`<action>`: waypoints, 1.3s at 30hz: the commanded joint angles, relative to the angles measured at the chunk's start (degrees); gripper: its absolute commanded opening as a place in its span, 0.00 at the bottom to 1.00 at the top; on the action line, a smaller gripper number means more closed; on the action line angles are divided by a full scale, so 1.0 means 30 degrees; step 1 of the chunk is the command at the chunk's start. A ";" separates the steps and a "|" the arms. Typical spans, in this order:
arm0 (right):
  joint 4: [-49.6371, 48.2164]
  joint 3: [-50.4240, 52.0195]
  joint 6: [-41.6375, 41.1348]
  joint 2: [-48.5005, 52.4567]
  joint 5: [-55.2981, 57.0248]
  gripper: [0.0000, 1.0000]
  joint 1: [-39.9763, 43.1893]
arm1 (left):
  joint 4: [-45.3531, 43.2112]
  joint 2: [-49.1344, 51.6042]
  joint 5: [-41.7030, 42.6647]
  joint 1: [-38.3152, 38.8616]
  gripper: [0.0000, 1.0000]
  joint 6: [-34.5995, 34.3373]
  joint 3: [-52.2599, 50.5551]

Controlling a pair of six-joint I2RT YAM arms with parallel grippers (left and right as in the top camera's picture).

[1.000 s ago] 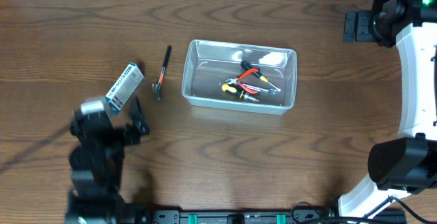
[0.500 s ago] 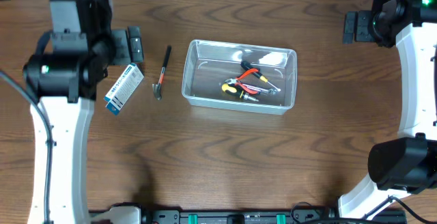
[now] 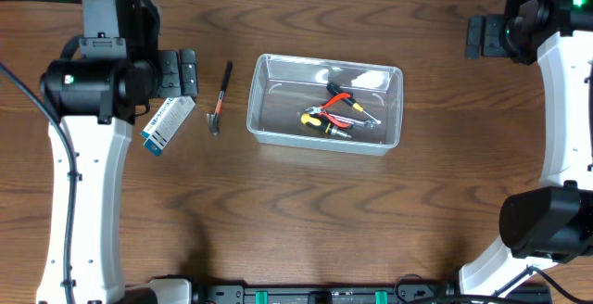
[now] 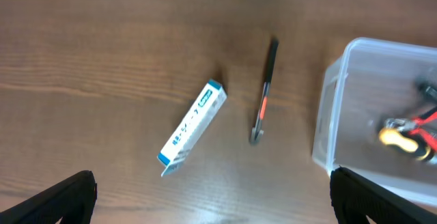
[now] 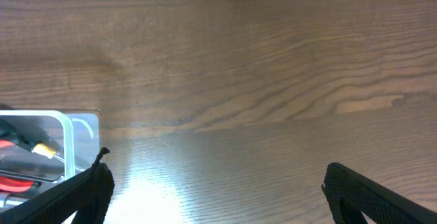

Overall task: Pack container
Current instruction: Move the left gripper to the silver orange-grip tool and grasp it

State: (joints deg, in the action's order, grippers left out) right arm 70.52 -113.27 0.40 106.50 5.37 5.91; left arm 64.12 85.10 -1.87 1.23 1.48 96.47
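L gripper, jaws wide apart, hangs above blue-white box & slim black-handled tool, both left of mid-table container; R gripper jaws also apart; risk: flat thin tool skids when pinched.

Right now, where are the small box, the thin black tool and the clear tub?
small box (image 4: pixel 193 127), left wrist view, printed face
thin black tool (image 4: pixel 265 91), left wrist view, mid-shaft
clear tub (image 3: pixel 324 61), overhead view, far rim
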 commanded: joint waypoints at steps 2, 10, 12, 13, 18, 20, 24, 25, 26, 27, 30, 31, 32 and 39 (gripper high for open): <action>-0.0007 -0.0022 -0.0262 0.0087 -0.0007 0.99 -0.0015 | 0.0641 0.1727 0.0000 -0.0044 0.98 0.0525 0.0299; -0.0007 -0.0015 -0.0270 0.0087 -0.0007 0.99 -0.0015 | 0.0925 0.5027 0.1311 -0.0044 0.86 0.1362 0.0299; -0.0007 -0.0015 -0.0270 0.0087 -0.0015 0.99 -0.0015 | 0.0874 0.5770 0.1355 -0.0044 0.86 0.1370 0.0299; -0.0007 -0.0015 -0.0262 0.0087 -0.0007 0.99 -0.0015 | 0.0874 0.6091 0.1362 -0.0044 0.86 0.1370 0.0299; -0.0007 -0.0015 -0.0270 0.0087 -0.0007 0.99 -0.0015 | 0.0882 0.7657 0.1486 -0.0044 0.81 0.1472 0.0277; -0.0007 -0.0015 -0.0262 0.0087 -0.0007 0.99 -0.0015 | 0.0882 0.8116 0.1814 -0.0044 0.77 0.1756 0.0211; -0.0007 -0.0015 -0.0262 0.0087 -0.0007 0.99 -0.0015 | 0.0882 0.8772 0.2004 0.0073 0.74 0.1887 -0.0044; -0.0007 -0.0015 -0.0262 0.0087 -0.0007 0.99 -0.0015 | 0.0809 0.8874 0.2004 0.0211 0.70 0.2040 -0.0219; -0.0007 -0.0015 -0.0262 0.0087 -0.0007 0.99 -0.0015 | 0.0736 0.8939 0.2004 0.0342 0.68 0.2091 -0.0350; -0.0007 -0.0015 -0.0270 0.0087 -0.0007 0.99 -0.0015 | 0.0612 0.8969 0.2004 0.0481 0.68 0.2098 -0.0474; -0.0007 -0.0015 -0.0262 0.0087 -0.0007 0.99 -0.0015 | 0.0211 0.8961 0.2004 0.0969 0.68 0.2091 -0.0940; -0.0007 -0.0015 -0.0262 0.0087 -0.0007 0.99 -0.0015 | -0.0029 0.8969 0.2004 0.1173 0.68 0.2084 -0.1115; -0.0007 -0.0015 -0.0262 0.0087 -0.0007 0.99 -0.0015 | -0.0211 0.8969 0.1996 0.1348 0.68 0.2084 -0.1246; -0.0007 -0.0015 -0.0270 0.0087 -0.0007 0.99 -0.0015 | -0.1435 0.8961 0.1887 0.1953 0.69 0.1705 -0.2033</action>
State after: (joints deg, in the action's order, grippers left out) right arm 70.52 -113.27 0.40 106.48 5.37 5.91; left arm 60.55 111.33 3.92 7.11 7.14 91.50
